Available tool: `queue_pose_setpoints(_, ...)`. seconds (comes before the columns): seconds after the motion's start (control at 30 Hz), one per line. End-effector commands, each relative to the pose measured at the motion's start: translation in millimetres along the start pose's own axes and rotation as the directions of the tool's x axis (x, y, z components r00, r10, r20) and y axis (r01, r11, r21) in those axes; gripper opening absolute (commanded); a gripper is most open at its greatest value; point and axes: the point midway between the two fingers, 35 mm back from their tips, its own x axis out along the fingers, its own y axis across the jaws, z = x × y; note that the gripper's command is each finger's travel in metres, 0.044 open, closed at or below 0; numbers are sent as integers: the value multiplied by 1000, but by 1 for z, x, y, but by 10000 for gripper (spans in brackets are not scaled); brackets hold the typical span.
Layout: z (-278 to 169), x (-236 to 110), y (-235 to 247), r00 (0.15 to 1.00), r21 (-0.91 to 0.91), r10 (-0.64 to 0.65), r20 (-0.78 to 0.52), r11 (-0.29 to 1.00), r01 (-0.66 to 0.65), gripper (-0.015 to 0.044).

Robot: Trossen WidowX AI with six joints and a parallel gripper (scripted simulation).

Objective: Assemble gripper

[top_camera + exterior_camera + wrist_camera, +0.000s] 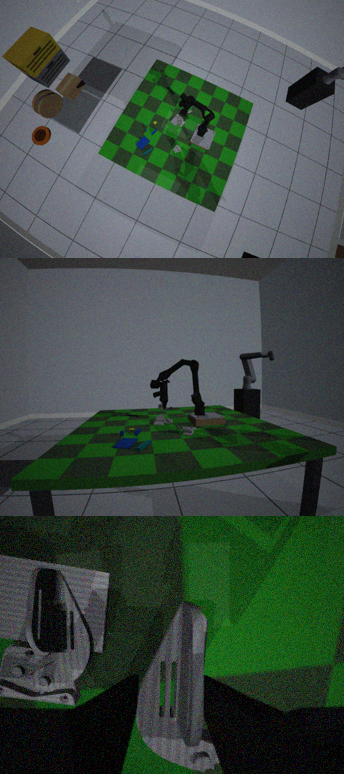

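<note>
Grey jaw (172,696) between the fingers (186,113) (164,408).

Dim, grainy light; my green-and-dark checkered table (163,177) (172,477) stands on dark legs (41,502) over a pale tiled floor (91,219) (155,499), with grey walls (124,327) rising behind it in the exterior view. From the top view I note a yellow-and-grey box (36,52), a wooden block (68,84), a round brown object (50,104) and an orange ring-shaped object (34,136) off one side of my table. Off the opposite side I record a black pedestal (309,90) (247,402), well apart from the table.
</note>
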Motion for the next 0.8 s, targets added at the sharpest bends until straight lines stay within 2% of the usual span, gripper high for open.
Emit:
queue_pose_setpoints(0.0,4,0,11,1000,17,3,0,1000,-3,134)
queue_pose_setpoints(0.77,22,-1,85,1000,130,11,1,991,-11,134)
